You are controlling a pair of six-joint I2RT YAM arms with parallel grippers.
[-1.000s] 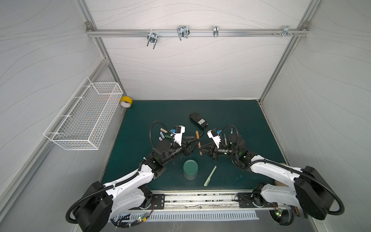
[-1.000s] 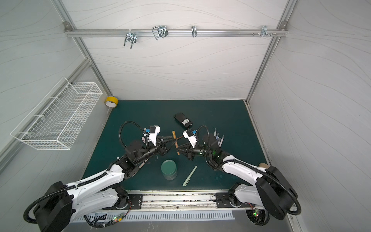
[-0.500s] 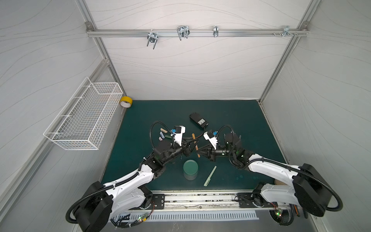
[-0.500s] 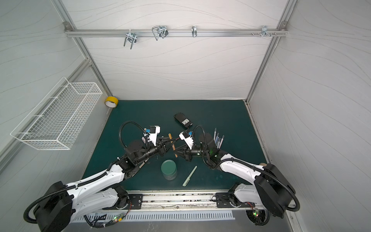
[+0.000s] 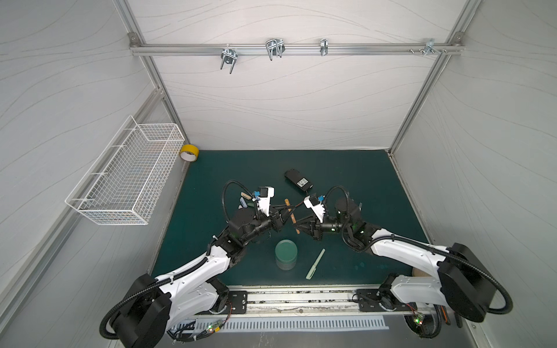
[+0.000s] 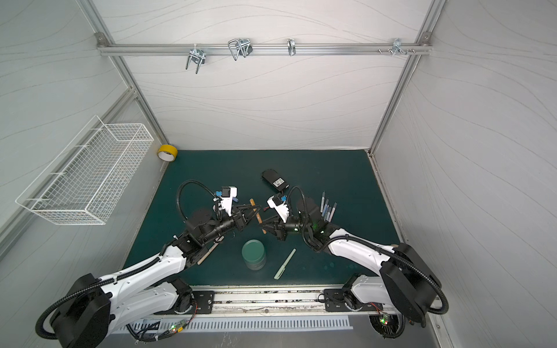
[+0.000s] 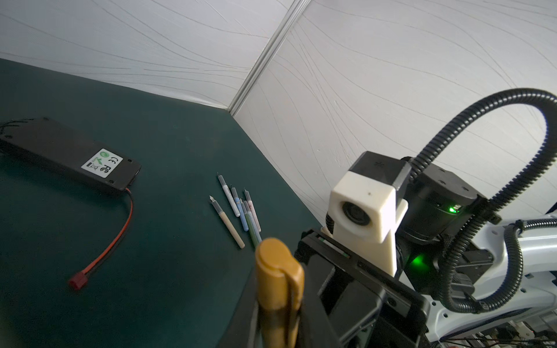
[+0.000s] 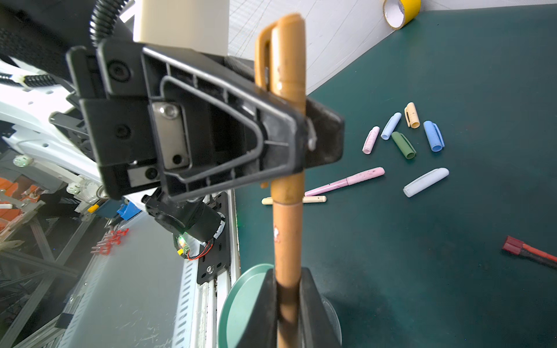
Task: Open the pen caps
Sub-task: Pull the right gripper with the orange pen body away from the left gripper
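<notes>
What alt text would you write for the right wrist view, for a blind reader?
An orange pen is held by the right gripper on its barrel and the left gripper on its cap. Loose caps lie on the green mat behind.

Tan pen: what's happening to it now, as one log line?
left gripper: shut on cap | right gripper: shut on tan pen | cap: on pen | next: probably pull apart

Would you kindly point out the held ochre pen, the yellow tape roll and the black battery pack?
ochre pen (image 8: 287, 235): right wrist view, on its barrel below the cap.
yellow tape roll (image 5: 192, 148): a top view, on its outer yellow band.
black battery pack (image 7: 60, 147): left wrist view, on its top face.
</notes>
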